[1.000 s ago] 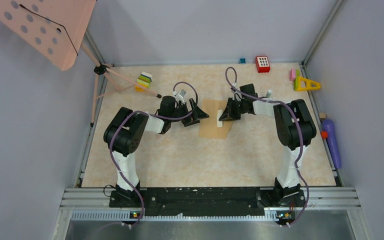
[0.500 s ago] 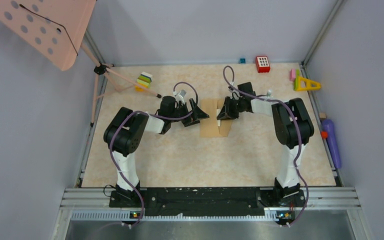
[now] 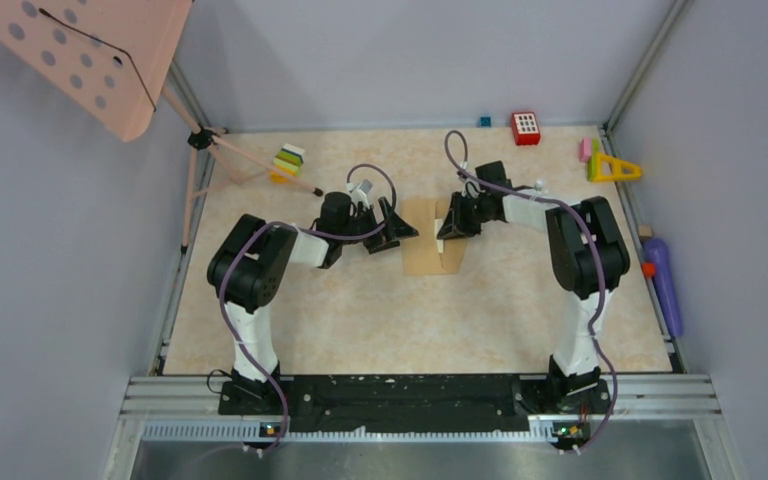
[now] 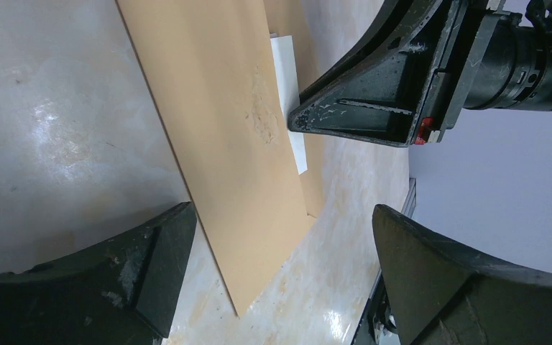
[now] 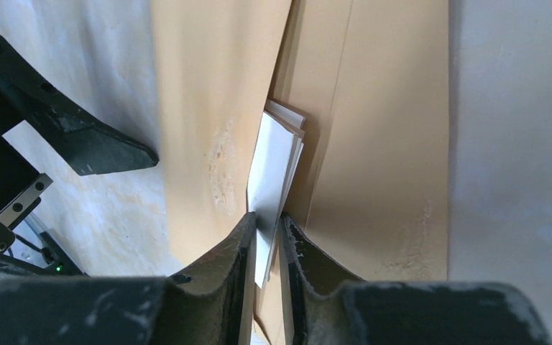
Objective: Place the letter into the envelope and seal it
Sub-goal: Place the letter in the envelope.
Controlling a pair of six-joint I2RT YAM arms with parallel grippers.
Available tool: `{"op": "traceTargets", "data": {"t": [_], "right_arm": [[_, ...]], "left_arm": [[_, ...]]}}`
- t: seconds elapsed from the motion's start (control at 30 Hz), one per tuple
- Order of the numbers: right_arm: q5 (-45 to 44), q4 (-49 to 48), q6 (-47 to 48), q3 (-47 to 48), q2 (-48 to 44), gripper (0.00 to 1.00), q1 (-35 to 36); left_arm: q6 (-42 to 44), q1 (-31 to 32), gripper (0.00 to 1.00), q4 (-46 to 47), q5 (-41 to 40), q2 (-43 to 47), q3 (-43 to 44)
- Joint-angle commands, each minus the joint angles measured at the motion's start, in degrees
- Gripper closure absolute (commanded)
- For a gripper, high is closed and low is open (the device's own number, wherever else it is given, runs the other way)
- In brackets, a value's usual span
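While both arms are leaning inward from their bases at the near edge of the bench (image 3: 360,320), their elbows are standing raised and their forearms are pointing toward each other. The left arm (image 3: 260,262) is pointing to the right and is holding the left tool (image 3: 400,232) low at the left edge of the envelope (image 3: 422,255). That tool is gaping wide, released, with nothing gripped. In the left wrist view one corner of the envelope is showing in the gap between its two fingers, and whether either finger is touching the paper I cannot tell. The right arm (image 3: 585,250) is angling to the left and is holding the right tool (image 5: 267,219) low over the right part of the envelope. The right tool's fingers are sitting close together with a narrow slot between them. The near end of the letter (image 5: 273,158), a white folded sheet, is passing through that slot; whether the pads are pinching it or only flanking it I cannot tell. The envelope is lying flat on the bench, showing in the right wrist view as two tan panels side by side. The letter is running along the line where they are meeting, its far end lying at the shadowed edge of the right-hand panel.
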State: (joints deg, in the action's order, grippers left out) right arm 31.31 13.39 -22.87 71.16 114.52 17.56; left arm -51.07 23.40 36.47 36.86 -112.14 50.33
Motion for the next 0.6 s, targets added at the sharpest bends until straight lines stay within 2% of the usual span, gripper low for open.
{"op": "traceTargets", "data": {"t": [0.0, 0.23, 0.4, 0.57], "right_arm": [[-3.1, 2.1, 2.3, 2.0, -3.9, 0.84, 0.0], [-5.4, 3.8, 4.1, 3.0, -4.3, 0.84, 0.3], [-6.0, 4.4, 4.5, 3.7, -4.4, 0.65, 0.6], [-7.7, 4.8, 4.6, 4.2, -5.0, 0.65, 0.9]], "left_arm": [[1.5, -0.5, 0.02, -0.3, 0.4, 0.1, -0.1], [1.9, -0.5, 0.02, -0.9, 0.4, 0.2, 0.3], [2.0, -0.5, 0.02, -1.0, 0.6, 0.3, 0.5], [2.1, -0.6, 0.02, -1.2, 0.6, 0.6, 0.8]]}}
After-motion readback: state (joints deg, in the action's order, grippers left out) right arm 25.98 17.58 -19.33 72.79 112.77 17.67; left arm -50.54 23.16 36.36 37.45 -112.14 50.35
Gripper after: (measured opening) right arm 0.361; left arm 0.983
